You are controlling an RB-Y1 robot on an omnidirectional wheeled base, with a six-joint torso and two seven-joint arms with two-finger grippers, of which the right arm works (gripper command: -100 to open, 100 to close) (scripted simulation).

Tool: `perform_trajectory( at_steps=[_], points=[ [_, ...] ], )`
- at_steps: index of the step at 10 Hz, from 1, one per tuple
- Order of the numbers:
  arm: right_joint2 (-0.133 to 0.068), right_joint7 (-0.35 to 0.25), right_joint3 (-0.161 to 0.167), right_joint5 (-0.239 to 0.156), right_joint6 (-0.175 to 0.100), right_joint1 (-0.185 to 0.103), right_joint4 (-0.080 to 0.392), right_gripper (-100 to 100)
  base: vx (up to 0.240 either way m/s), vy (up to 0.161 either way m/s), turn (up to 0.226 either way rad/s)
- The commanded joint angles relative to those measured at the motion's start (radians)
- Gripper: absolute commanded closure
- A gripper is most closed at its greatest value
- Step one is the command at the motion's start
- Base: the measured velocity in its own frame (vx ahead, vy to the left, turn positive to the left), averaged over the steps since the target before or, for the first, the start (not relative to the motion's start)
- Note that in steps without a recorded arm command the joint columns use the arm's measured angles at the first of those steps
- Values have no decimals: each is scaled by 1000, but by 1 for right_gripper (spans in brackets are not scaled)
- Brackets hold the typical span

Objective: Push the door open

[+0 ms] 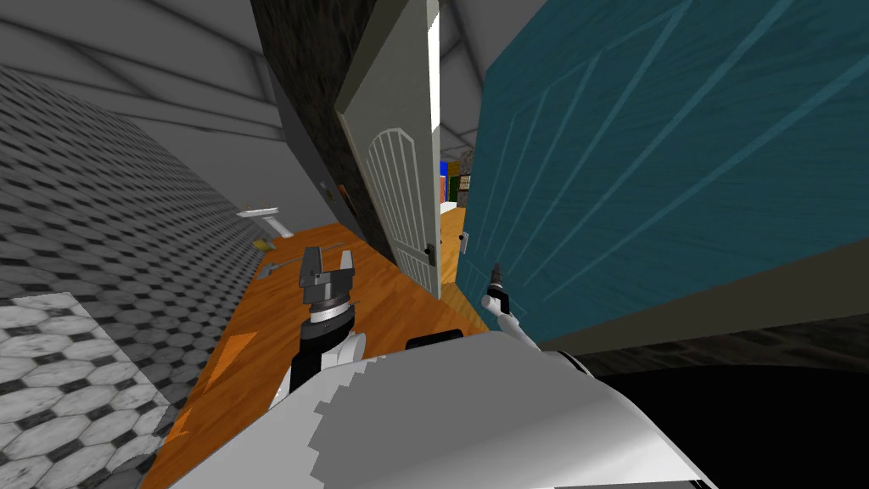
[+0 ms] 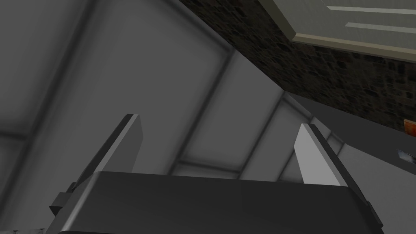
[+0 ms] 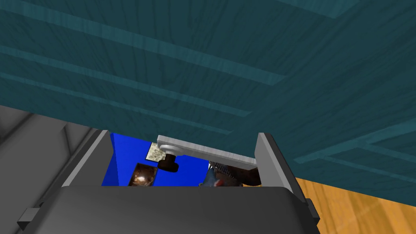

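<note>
Right gripper [image 3: 183, 134], fingers apart, sits near the teal door [image 1: 662, 170] at one o'clock, probably for pushing; left gripper [image 2: 219, 120] hangs spread, idle

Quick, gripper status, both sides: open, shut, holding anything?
Left gripper: open, holding nothing.
Right gripper: open, up at the teal door, with its handle between the fingers.
</note>
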Motion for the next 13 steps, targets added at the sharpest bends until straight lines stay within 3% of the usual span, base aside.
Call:
perform_trajectory(
  at_steps=[1,7,11,12,13],
  points=[
    [-4,6,-13,-14,-8,-26,29,-100,48,-143,23],
    [-10,36,-59,-64,-34,-124,131,-100,69,-110,10],
    [-12,51,-82,-89,-47,-173,181,-100,77,-78,1],
    [-12,51,-82,-89,-47,-173,181,-100,98,-42,27],
    [-13,61,-96,-105,-56,-205,214,-100,136,-93,-2]
  ],
)
